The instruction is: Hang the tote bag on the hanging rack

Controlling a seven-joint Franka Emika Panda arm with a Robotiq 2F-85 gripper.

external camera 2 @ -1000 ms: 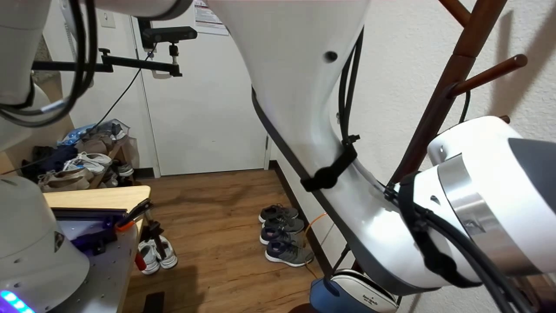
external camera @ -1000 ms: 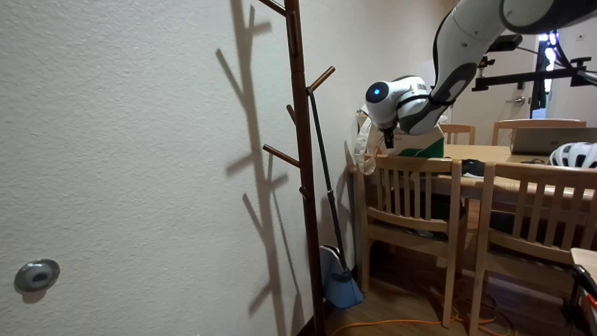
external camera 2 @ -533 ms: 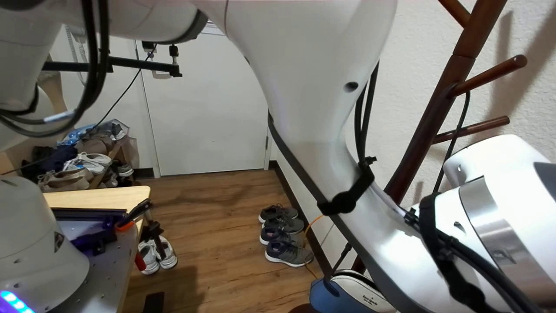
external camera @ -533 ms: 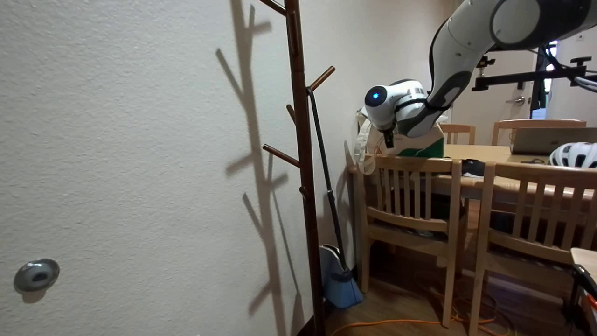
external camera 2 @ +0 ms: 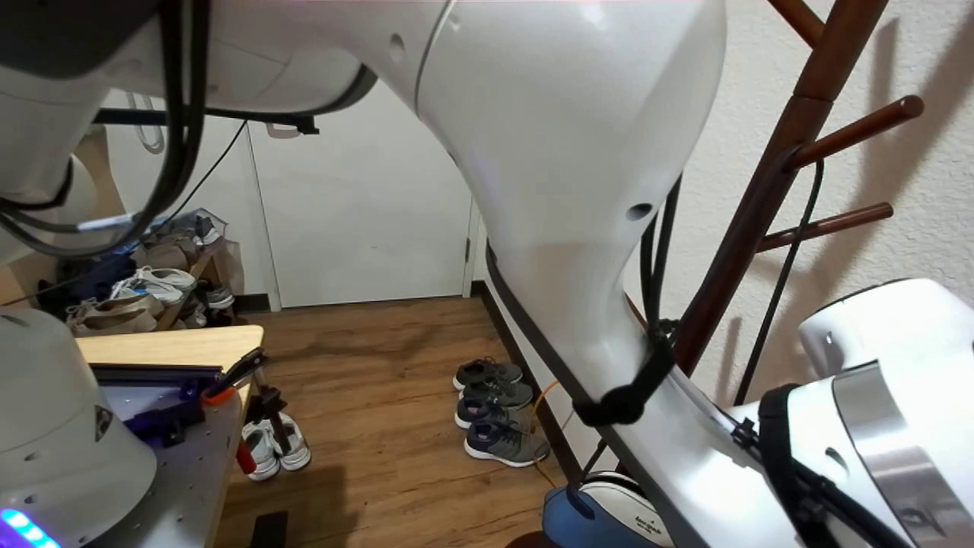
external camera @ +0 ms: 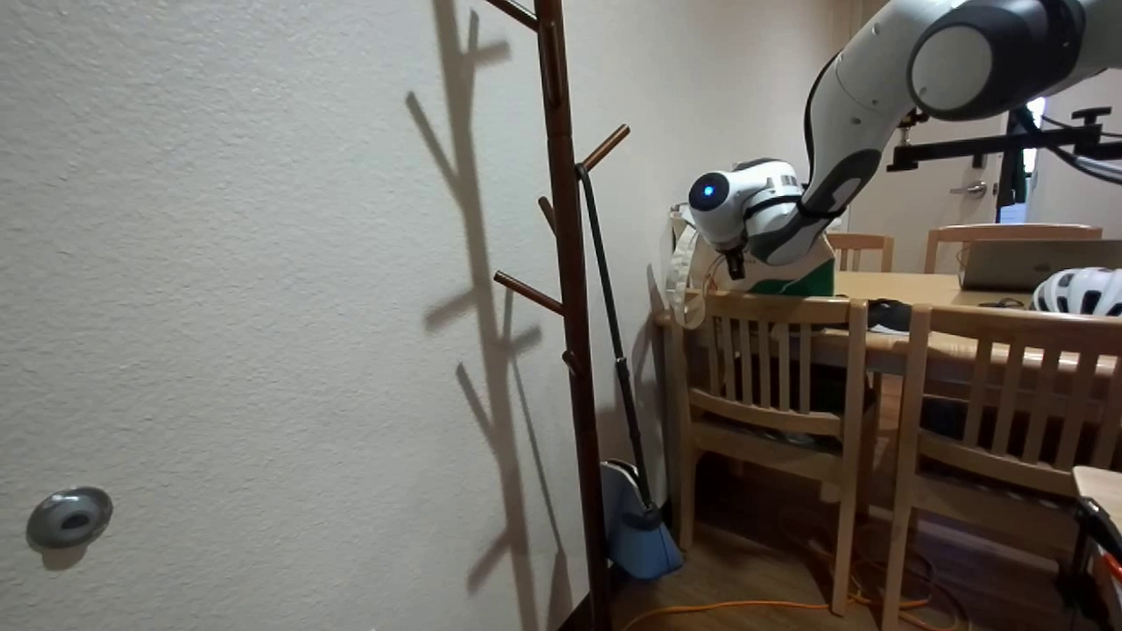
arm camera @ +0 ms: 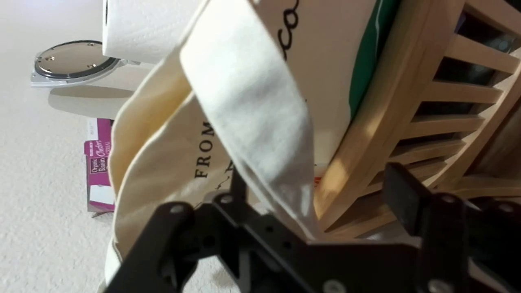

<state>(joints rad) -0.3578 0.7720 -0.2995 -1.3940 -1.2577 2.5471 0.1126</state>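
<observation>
Progress stands at the reaching stage, as I judge it. My pincer has its two fingers well apart with nothing pinched, and the pale strap of the tote bag crosses the gap between them; whether it touches either finger I can't tell. The bag is behind the back of a wooden chair, probably standing on the table, though the chair hides its base. None of it is on the hanging rack, which stands well apart from it. A blue handbag already hangs there by a long black strap.

So getting to the pale strap looks done, or nearly; the rest is ahead of me. I need to close on it, lift the bag clear of the chair, swing it over to the rack, work the loop over a peg, perhaps the low one jutting out in an exterior view, and let go. The strap may fold or slip if I catch only an edge, so a deep bite would serve me best.
</observation>
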